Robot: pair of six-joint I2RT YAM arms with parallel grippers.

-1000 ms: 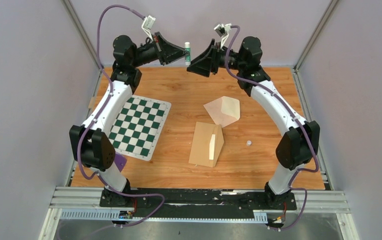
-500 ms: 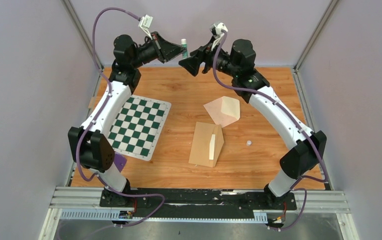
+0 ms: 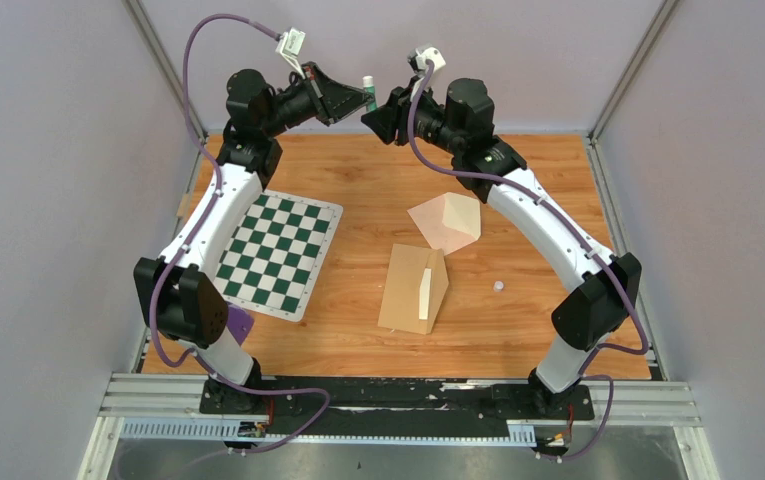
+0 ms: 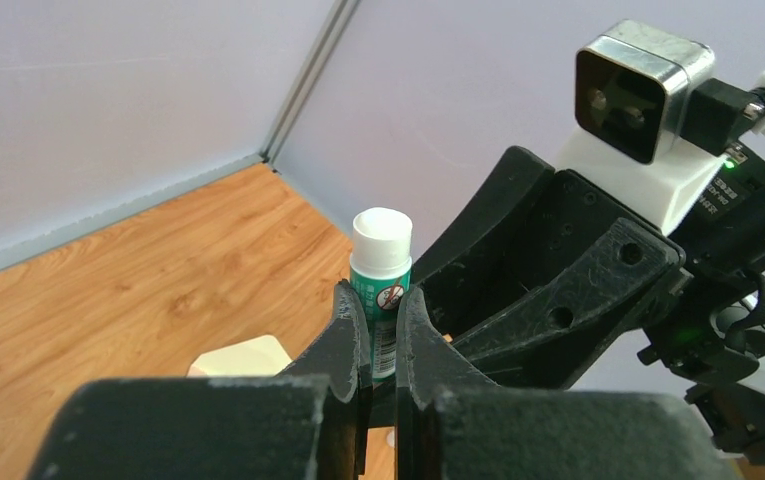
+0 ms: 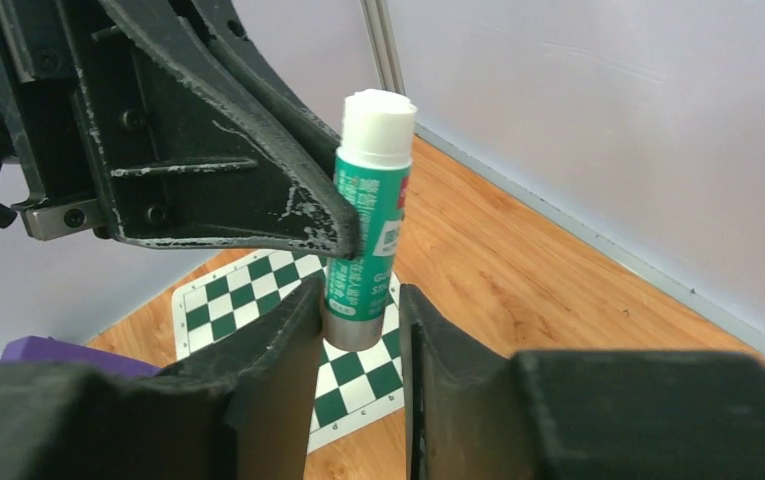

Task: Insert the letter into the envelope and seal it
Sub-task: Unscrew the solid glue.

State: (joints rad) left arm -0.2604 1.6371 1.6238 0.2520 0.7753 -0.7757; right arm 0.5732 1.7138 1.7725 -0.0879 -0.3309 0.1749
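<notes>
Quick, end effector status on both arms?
Left end effector: closed, holding the glue stick.
Right end effector: open, fingers either side of the stick's lower end, gap still visible on one side.

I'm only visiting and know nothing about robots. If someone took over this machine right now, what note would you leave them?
Left tool: shut on the glue stick, held high at the back.
Right tool: open, fingers either side of the stick's base, not clearly gripping.
Envelope: mid-table, flap open. Folded cream paper lies just beyond it; I cannot tell whether that is the letter, or whether the letter is inside.
Done: glue stick picked up.
Left: glue the flap, close it.
</notes>
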